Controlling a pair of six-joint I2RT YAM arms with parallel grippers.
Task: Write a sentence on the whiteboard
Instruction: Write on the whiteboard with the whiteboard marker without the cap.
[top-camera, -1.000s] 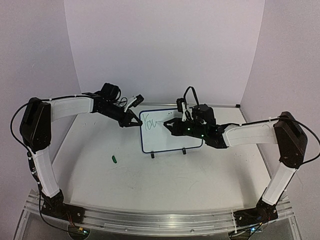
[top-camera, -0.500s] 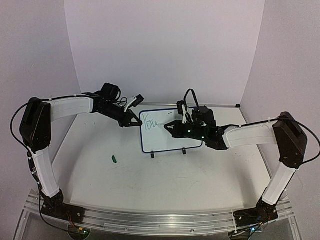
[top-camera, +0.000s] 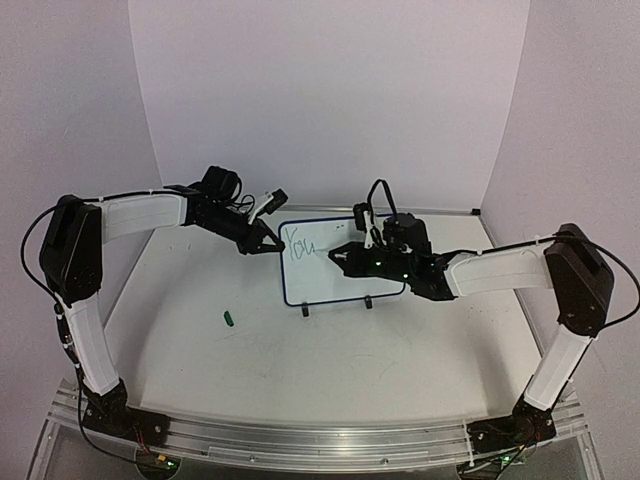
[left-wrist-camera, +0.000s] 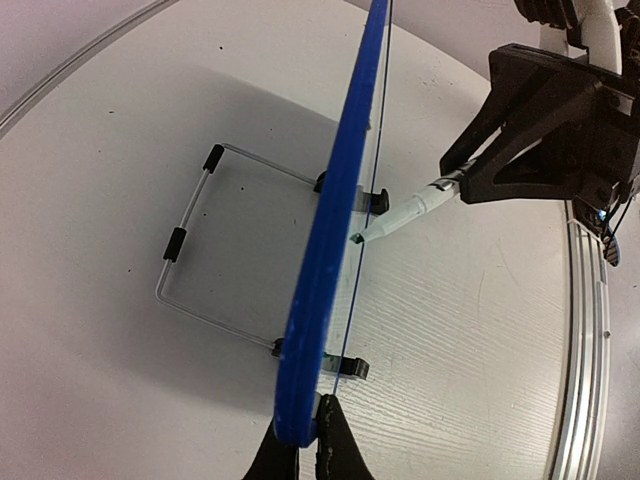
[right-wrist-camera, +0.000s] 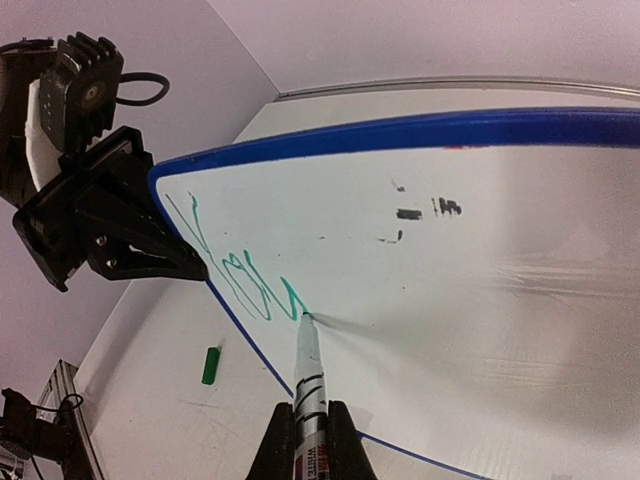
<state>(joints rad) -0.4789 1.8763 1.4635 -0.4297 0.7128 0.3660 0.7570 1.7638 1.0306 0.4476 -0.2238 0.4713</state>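
Right pincer (right-wrist-camera: 310, 428), clenched on a white marker (right-wrist-camera: 307, 375). To its left, apart, a green cap (right-wrist-camera: 210, 365) lies on the bench (top-camera: 350, 350). Just ahead of the pincer, the marker tip touches the whiteboard (right-wrist-camera: 480, 270), which stands upright. Left of the tip is the sentence (right-wrist-camera: 245, 285), only a few green letters. Beyond is the left pincer (left-wrist-camera: 303, 440), clamped on the board's blue side edge.

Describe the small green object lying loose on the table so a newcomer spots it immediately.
Start at the blue-framed whiteboard standing mid-table. On the white tabletop left of it, toward the near edge, lies a stubby green cap. It is the only loose, coloured item there, touching nothing.
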